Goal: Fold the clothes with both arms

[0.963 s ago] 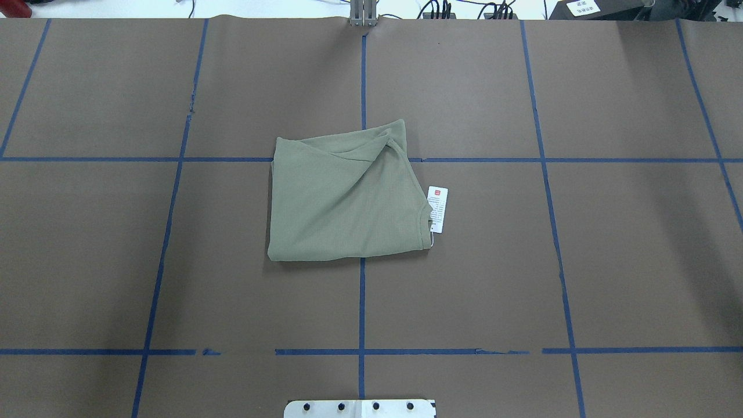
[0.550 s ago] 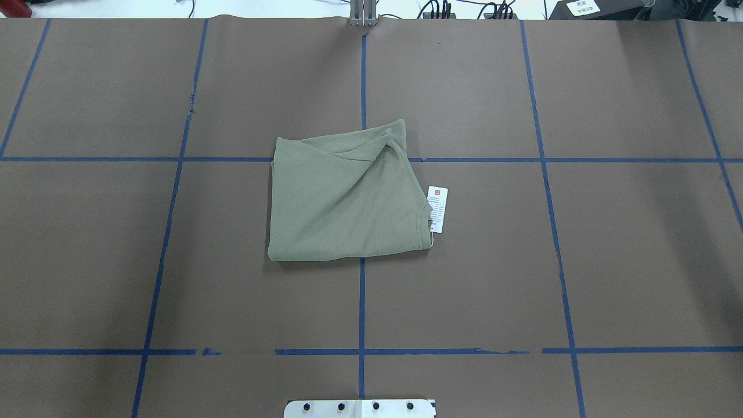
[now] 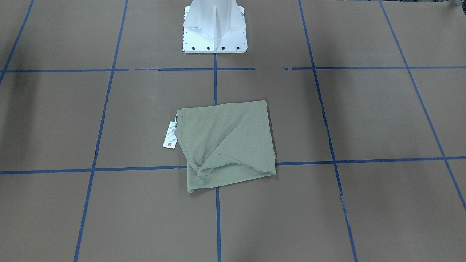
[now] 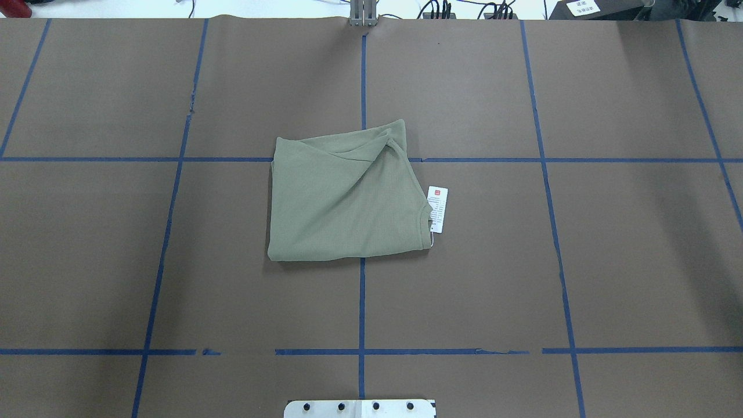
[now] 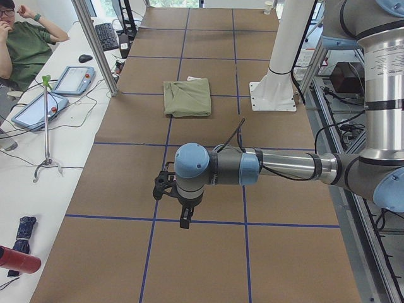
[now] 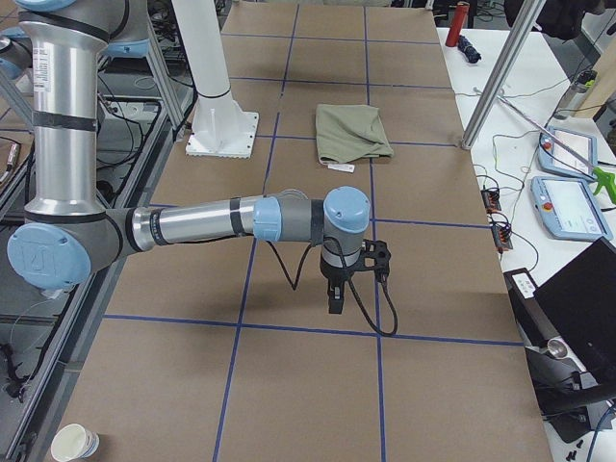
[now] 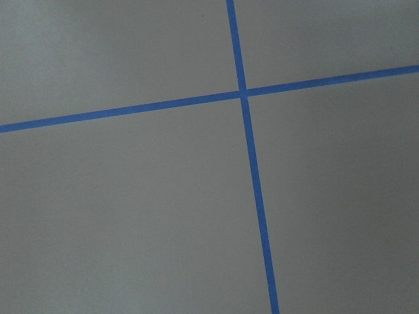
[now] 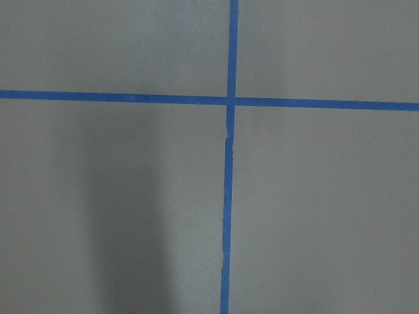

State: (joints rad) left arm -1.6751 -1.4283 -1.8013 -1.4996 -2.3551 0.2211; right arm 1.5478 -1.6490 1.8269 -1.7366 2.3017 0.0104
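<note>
I am watching the folded pale sage-green knit shirt [image 4: 345, 197] lying mid-table on the brown paper cover [image 4: 580, 261], white hang tag [image 4: 437, 209] poking out. The left black clawed gripper [image 5: 184, 221] and right black clawed gripper [image 6: 335, 300] are hovering well away; their opening I cannot tell.

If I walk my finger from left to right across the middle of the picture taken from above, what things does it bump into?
blue tape line → green shirt → white hang tag → second blue tape line
</note>
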